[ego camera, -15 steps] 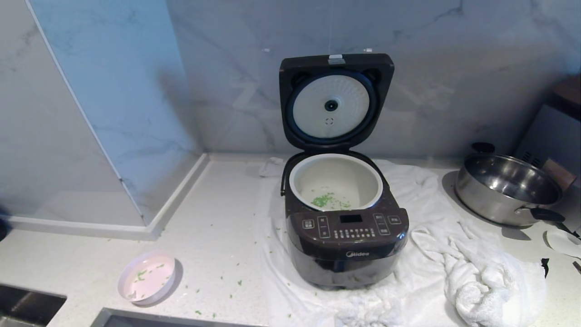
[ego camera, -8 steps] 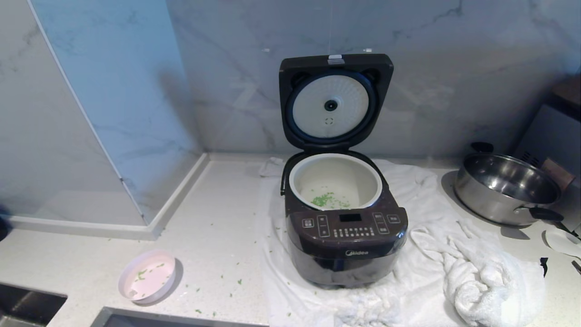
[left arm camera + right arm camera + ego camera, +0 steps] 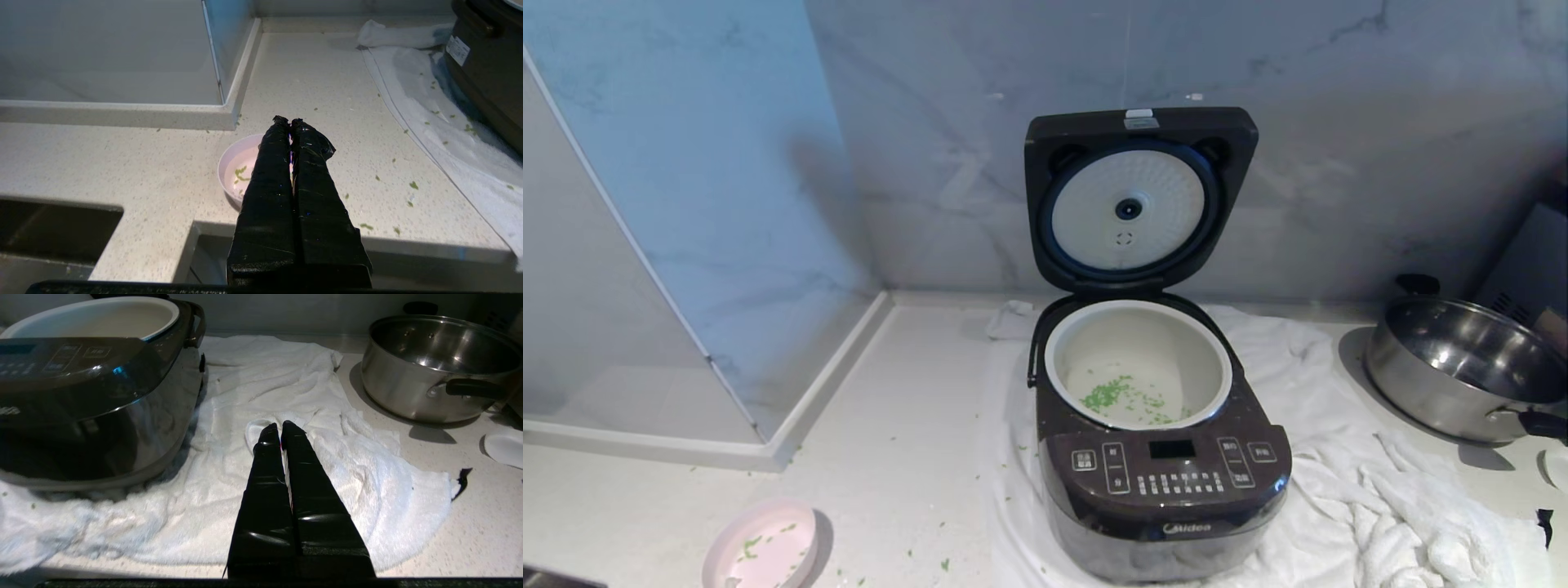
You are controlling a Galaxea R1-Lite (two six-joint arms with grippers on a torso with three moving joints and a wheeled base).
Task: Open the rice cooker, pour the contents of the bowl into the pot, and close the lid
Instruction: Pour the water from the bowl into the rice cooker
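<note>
Head looks down; wrists look low, forward — sharing the rice cooker [image 3: 1160, 457].

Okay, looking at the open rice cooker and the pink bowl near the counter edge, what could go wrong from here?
1. The dark brown-grey hinged lid stands fully upright; pushing it shut may slide the big dark rice cooker on the rumpled white towel.
2. The small pale pink bowl, near the counter's front edge, might get knocked off.
3. Green chopped bits also lie scattered outside the cream-white inner pot; some could end up on its rim.
</note>
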